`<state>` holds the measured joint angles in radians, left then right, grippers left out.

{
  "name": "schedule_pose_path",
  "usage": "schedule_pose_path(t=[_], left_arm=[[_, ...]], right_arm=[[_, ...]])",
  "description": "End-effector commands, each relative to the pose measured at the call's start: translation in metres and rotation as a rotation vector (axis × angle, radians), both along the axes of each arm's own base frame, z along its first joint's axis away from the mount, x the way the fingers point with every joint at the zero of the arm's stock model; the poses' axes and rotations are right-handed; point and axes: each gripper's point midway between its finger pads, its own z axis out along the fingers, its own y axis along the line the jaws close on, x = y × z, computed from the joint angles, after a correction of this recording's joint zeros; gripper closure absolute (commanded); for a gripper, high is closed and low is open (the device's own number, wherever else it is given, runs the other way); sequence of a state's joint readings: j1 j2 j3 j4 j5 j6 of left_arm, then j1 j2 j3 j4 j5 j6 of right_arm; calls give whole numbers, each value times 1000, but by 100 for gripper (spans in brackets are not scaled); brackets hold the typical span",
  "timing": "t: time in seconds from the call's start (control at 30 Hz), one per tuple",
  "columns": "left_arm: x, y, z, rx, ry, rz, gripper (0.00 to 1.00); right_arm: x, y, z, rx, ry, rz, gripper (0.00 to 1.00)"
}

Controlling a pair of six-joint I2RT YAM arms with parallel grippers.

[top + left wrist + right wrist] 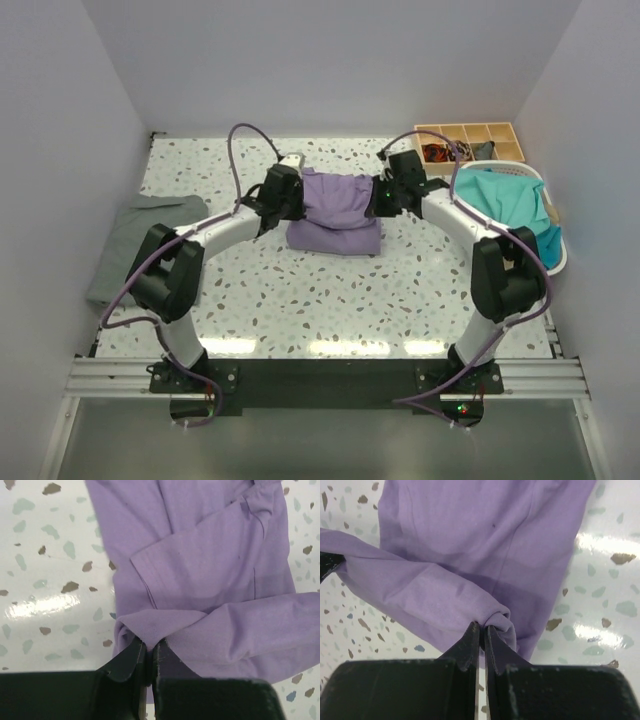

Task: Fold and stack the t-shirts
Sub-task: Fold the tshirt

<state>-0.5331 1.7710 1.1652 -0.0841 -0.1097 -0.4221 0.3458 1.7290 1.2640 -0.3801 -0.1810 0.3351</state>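
Three shirts: purple shirt (335,215) mid-worktop (330,300), grey shirt (135,245) left, teal shirt (505,200) in basket (555,255). Left claw (149,647) and right claw (482,630) both clenched on purple shirt; its held fold runs left-right.

Lavender t-shirt (335,215) partly folded at centre, near edge lifted; grey t-shirt (140,245) spread left; teal t-shirts (500,200) heaped right.
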Motion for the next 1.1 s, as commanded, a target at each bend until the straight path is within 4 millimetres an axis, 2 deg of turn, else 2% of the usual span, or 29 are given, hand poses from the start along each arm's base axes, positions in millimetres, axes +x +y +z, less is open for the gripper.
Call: schedule_pose_path(t=[0.0,0.03,0.07,0.1,0.13,0.17,0.2,0.3,0.33,0.37,0.4,0.43,0.47,0.5,0.57,0.63,0.67,0.7,0.83,0.87,0.9,0.93,0.97,1.0,1.07], left_arm=[[44,0,46,-55,-138,4,99],[47,-1,45,-60,-135,-2,98],[51,1,45,-60,-137,1,98],[58,0,51,-62,-152,-1,98],[61,-2,46,-61,-143,-7,98],[66,-1,44,-62,-142,-7,98],[72,-3,50,-71,-154,-12,98],[92,-8,53,-96,-191,-16,97],[97,-9,44,-97,-178,-22,96],[106,-12,52,-118,-195,-32,96],[111,-14,41,-119,-180,-39,96],[115,-16,39,-127,-176,-49,96],[123,-17,46,-135,-191,-47,96],[127,-16,36,-126,-182,-46,96],[138,-15,40,-135,-203,-41,96],[145,-16,30,-141,-191,-49,96],[152,-14,36,-146,-204,-47,96],[156,-13,28,-141,-197,-45,96],[170,-7,28,-158,-220,-43,96],[177,-4,35,-168,-242,-40,91],[181,-3,32,-171,-243,-43,83],[182,-6,33,-186,-247,-66,70],[189,-3,40,-196,-273,-73,53],[192,-1,38,-195,-279,-75,40],[200,6,45,-182,-317,-46,22]], right_arm=[[40,3,30,-7,-121,-16,100],[48,4,37,-11,-136,-18,100],[53,3,38,-27,-144,-22,100],[58,3,30,-41,-132,-27,100],[66,4,38,-42,-154,-29,100],[70,4,37,-48,-158,-32,100],[75,3,31,-68,-154,-42,100],[92,0,36,-94,-185,-66,100],[100,0,33,-105,-188,-70,100],[104,-1,31,-115,-186,-75,100],[107,-1,28,-124,-184,-78,100],[115,-3,22,-140,-181,-91,100],[118,-4,19,-150,-183,-96,100],[122,-6,16,-163,-184,-104,100],[133,-10,8,-188,-193,-127,100],[143,-15,7,-198,-213,-153,100],[145,-16,-1,-207,-201,-158,100],[148,-20,-2,-213,-204,-173,100],[166,-32,-2,-227,-257,-232,100],[170,-36,0,-233,-265,-247,100],[173,-39,-6,-242,-261,-262,100],[179,-42,-2,-240,-281,-279,98],[183,-44,-3,-247,-291,-293,93],[187,-51,-5,-271,-301,-323,79],[194,-55,-1,-283,-330,-352,43]])
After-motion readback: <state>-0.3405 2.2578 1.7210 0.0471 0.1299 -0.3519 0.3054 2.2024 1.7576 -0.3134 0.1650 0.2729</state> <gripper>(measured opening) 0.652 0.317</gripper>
